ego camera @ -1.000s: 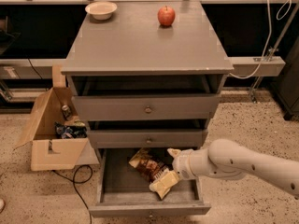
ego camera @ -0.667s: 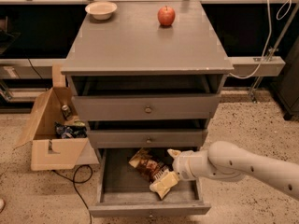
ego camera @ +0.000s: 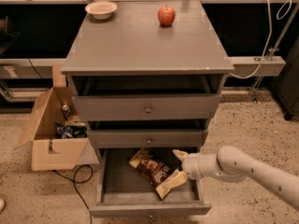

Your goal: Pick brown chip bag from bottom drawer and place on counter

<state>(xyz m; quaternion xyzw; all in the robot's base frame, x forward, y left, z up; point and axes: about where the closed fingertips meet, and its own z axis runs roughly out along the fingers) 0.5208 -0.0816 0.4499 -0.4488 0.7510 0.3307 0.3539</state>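
**Gripper at the bag in the open drawer**

The bottom drawer [ego camera: 148, 209] is pulled well out, so its inside lies open from above and the arm can come in from the right. The gripper [ego camera: 176, 166] sits low inside the drawer at its right side, just beside the bag [ego camera: 152, 168]. Its fingers [ego camera: 179, 154] are spread, one raised above the bag's right end and the other down by that end. This looks like the set-up for closing on the bag. Whether the lower finger already touches it I cannot tell.

The bag lies flat on the drawer floor, slanted from back-left to front-right, roughly mid-drawer. It is dark brown and crinkled, with pale lettering across the middle and tan-yellow ends. The nearer tan end points at the gripper, offering a thin, easy edge to pinch.

The counter [ego camera: 145, 45] is the drop spot. An apple [ego camera: 166, 15] and a bowl [ego camera: 101, 9] stand near its back edge, well apart. The two upper drawers are only slightly open. A box [ego camera: 50, 146] stands on the floor at the left.
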